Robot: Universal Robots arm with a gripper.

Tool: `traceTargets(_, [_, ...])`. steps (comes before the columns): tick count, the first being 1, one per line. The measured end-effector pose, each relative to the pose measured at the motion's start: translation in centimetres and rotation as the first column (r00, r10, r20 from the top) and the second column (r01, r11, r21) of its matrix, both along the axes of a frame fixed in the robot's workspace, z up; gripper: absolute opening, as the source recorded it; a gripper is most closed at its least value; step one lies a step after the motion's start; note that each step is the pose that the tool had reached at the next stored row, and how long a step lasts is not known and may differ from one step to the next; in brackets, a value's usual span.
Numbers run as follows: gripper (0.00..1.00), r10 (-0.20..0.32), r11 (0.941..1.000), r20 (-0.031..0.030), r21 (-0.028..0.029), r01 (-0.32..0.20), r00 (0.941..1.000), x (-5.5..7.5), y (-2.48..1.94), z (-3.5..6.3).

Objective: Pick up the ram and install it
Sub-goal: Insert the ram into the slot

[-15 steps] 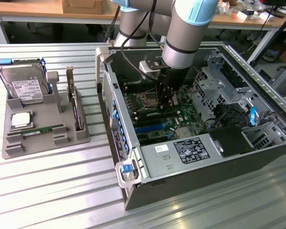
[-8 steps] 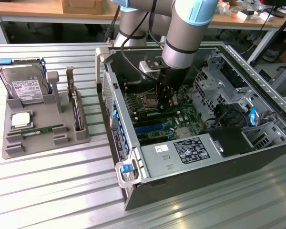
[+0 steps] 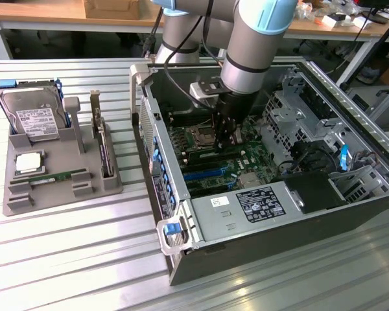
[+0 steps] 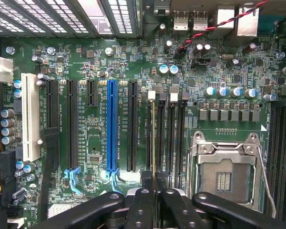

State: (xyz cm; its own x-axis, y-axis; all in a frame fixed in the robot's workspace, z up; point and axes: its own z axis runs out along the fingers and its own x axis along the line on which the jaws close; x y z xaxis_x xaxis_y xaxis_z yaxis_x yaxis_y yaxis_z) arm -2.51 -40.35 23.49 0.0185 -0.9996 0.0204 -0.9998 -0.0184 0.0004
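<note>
My gripper (image 3: 224,144) reaches down into the open computer case (image 3: 376,194), over the motherboard (image 4: 100,62) beside the empty processor socket (image 4: 224,179). It is shut on the ram (image 4: 153,138), which the wrist view shows edge-on as a thin line between the two fingers (image 4: 143,200). The ram stands upright and runs along one of the black memory slots (image 4: 160,133), in line with a white slot clip (image 4: 151,94). Whether its lower edge touches the slot I cannot tell.
On the exterior view's left, a grey holder tray (image 3: 52,194) carries a hard drive (image 3: 32,116), a square silver processor (image 3: 27,162), another green stick (image 3: 58,176) and an upright expansion card (image 3: 104,146). Case walls, a drive cage (image 3: 298,103) and cables (image 3: 311,155) surround the arm.
</note>
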Motion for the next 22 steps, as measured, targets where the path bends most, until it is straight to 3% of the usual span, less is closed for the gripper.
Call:
traceTargets(5, [0.12,-0.023,0.9997,0.0000,-0.0001,0.023,0.9997,0.0,-0.29,0.00])
traceTargets(15, [0.12,-0.028,0.9996,0.0000,0.0003,0.028,0.9996,0.0,-0.30,-0.10])
traceTargets(18, [0.19,-0.028,0.9996,0.0000,-0.0005,0.028,0.9996,0.0,-0.30,-0.09])
traceTargets(22, [0.19,-0.028,0.9996,0.0000,-0.0026,0.028,0.9996,0.0,-0.26,1.43])
